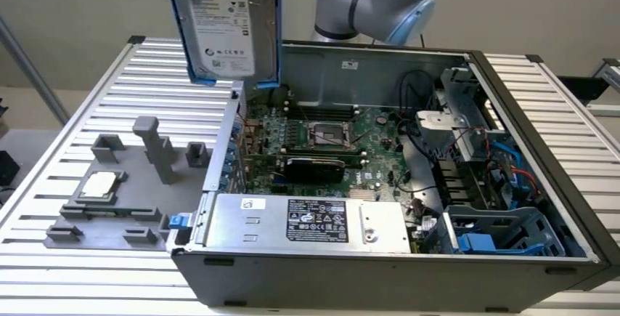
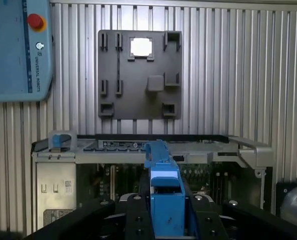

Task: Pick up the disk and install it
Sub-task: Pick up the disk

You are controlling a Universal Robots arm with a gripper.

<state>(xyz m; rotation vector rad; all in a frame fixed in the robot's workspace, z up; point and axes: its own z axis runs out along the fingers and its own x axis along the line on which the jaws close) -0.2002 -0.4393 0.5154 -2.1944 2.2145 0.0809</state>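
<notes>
Picked up, not yet installed
The gripper [image 2: 166, 217] clamps the disk [image 1: 225, 29], upright above the open computer case [image 1: 388, 281].

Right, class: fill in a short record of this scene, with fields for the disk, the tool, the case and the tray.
disk: held in the air, upright, label facing the exterior camera, above the case's wall
tool: shut on the disk's blue frame
computer case: open, motherboard exposed
grey tray: on the table beside the case, holding a silver chip
</notes>
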